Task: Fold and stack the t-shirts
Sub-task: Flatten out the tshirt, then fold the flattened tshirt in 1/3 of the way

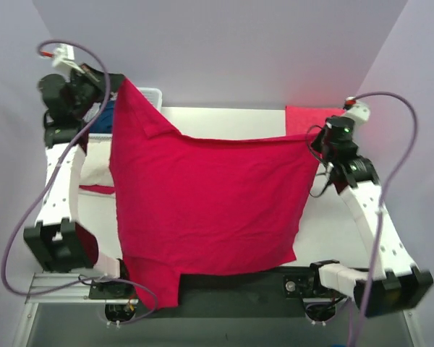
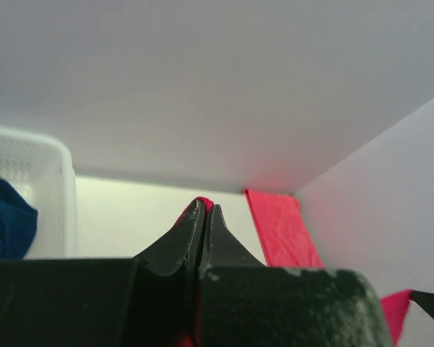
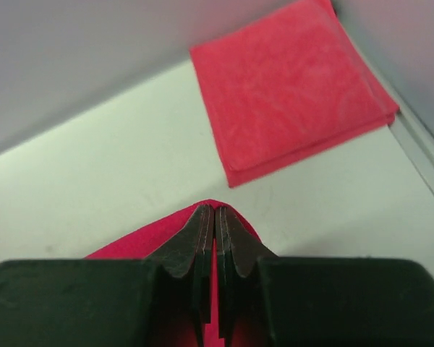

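Aloft, the large crimson t-shirt (image 1: 210,202) hangs spread over the table (image 1: 329,231). The left gripper (image 2: 204,207) and the right gripper (image 3: 215,210) each pinch an upper corner. A folded red t-shirt (image 3: 293,87) lies far right; a dark blue t-shirt (image 2: 7,224) sits in the basket (image 2: 50,173).

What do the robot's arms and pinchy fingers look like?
The left arm and right arm are white pieces dotted with little holes, joined by chunky black joints. A greyish-purple cable loops off each one. The left gripper and right gripper each have two black, pointy, slightly scuffed fingers.
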You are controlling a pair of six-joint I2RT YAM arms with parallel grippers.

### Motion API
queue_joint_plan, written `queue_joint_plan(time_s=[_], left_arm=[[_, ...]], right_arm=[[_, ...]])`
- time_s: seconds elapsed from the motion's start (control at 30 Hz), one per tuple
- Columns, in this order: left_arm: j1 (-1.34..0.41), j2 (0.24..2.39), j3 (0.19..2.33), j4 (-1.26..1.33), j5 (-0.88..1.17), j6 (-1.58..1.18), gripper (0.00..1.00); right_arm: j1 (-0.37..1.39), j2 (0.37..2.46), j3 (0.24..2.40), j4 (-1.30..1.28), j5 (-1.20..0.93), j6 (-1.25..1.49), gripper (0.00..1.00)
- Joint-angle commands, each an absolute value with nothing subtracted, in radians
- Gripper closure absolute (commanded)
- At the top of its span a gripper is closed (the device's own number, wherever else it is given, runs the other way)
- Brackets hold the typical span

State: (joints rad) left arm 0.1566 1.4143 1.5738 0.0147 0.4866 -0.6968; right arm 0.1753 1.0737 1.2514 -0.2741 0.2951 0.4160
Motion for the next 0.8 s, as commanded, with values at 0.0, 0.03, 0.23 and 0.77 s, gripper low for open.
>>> queue_joint_plan(time_s=[0.0,0.03,0.23,0.77], left_arm=[[0.071,1.527,1.549,0.155,0.517,-0.620,1.00],[0.030,1.614,1.552,0.158,0.511,-0.605,1.00],[-0.074,2.022,1.759,0.164,0.469,-0.578,1.00],[-0.094,2.554,2.450,-0.074,0.339,-0.595,1.00]], right_arm=[[0.134,1.214,1.166,-0.099,0.348,0.500,1.00],[0.127,1.260,1.160,-0.089,0.353,0.518,1.00],[0.077,1.623,1.296,-0.022,0.318,0.555,1.00],[-0.051,2.178,1.945,-0.149,0.169,0.615,1.00]])
